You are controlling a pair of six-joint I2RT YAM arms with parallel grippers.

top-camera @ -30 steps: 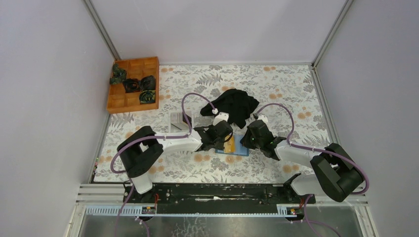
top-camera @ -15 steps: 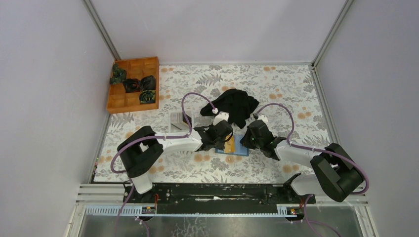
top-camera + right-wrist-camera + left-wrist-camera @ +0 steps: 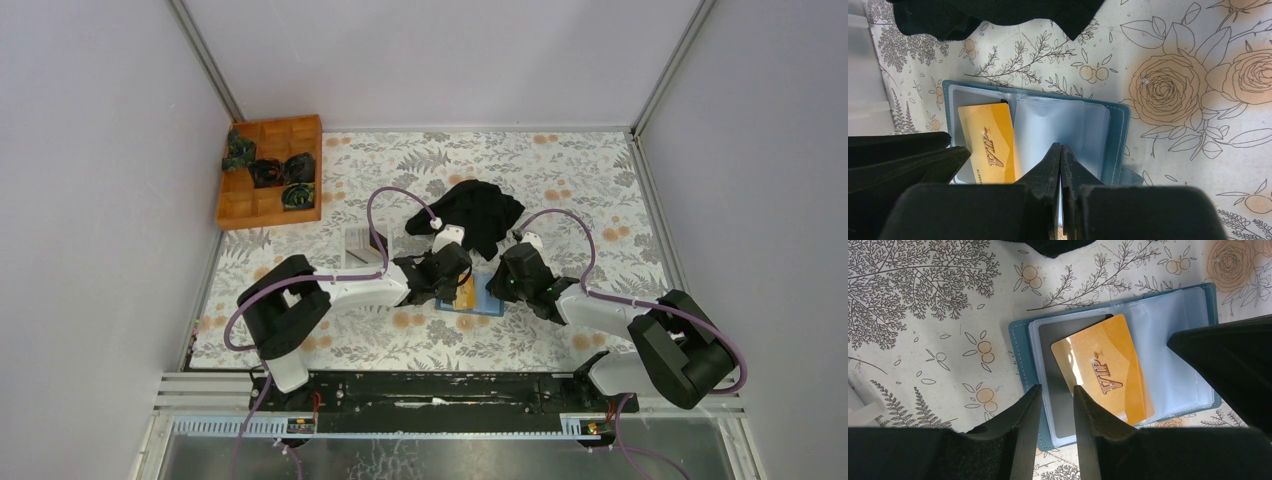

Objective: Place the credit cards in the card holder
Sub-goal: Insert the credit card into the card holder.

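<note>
Holder (image 3: 1020, 347) lies open and flat near the centre of the table (image 3: 560, 180), slightly toward 6 o'clock in the top view. Left gripper (image 3: 1056, 390) is over it from 9 o'clock, right gripper (image 3: 1061, 149) from 3 o'clock

Grey card (image 3: 1045, 360) looks seated in the holder's left page. Gold card (image 3: 1098, 372) lies skewed on top of it. Its 3 o'clock edge seems tucked under the clear sleeves (image 3: 1173, 340) and the rest is exposed, so I'd call it partly in, not seated

Left jaws stand a narrow gap apart with nothing between them, over the holder's 9 o'clock side in the wrist view. Right jaws are pressed together and empty, tip on or just above the clear sleeves; can't tell contact

Cloth (image 3: 998, 12) is at 12 o'clock of the holder, tray (image 3: 356, 243) at 10 o'clock; can't see whether any cards lie in it

Judgement: one card in, gold one needs pushing home, then any other cards
</note>
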